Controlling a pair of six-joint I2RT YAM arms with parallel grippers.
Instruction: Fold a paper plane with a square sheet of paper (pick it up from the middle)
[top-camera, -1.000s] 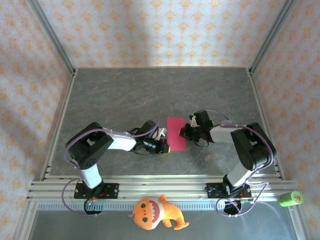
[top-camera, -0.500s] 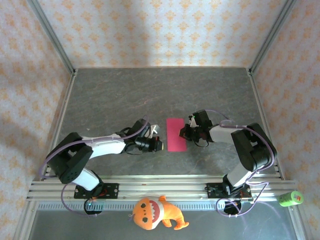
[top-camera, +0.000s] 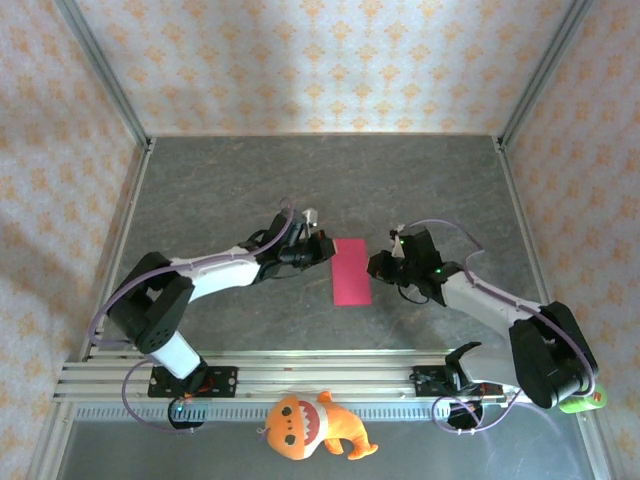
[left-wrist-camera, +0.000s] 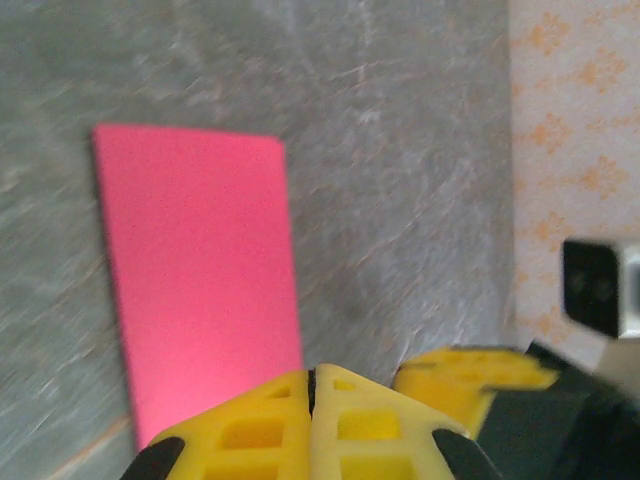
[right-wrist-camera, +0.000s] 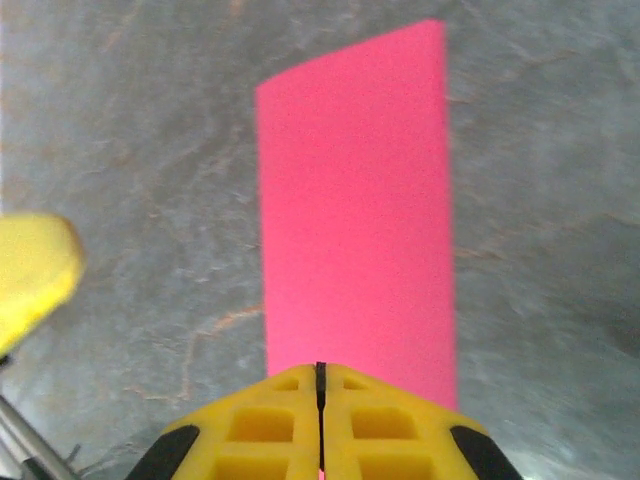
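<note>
Two arms reach in over the grey table (top-camera: 230, 180) toward its middle. The left gripper (top-camera: 318, 247) sits just off the paper's upper left corner, at about 10 o'clock from its centre. Its yellow fingers (left-wrist-camera: 260, 430) are pressed flat together with nothing between them. At 6 o'clock from the paper, beyond the table's near rail, lies an orange plush toy (top-camera: 310, 425).

The square sheet of paper (top-camera: 351, 270), a narrow magenta rectangle here, lies flat on the table between the two grippers, its long sides running 12 to 6. At its 3 o'clock edge is the right gripper (top-camera: 378, 265), also clenched, its fingertips raised just off the paper's border; they do not pinch it. A green object (top-camera: 585, 398) rests at the far right.
</note>
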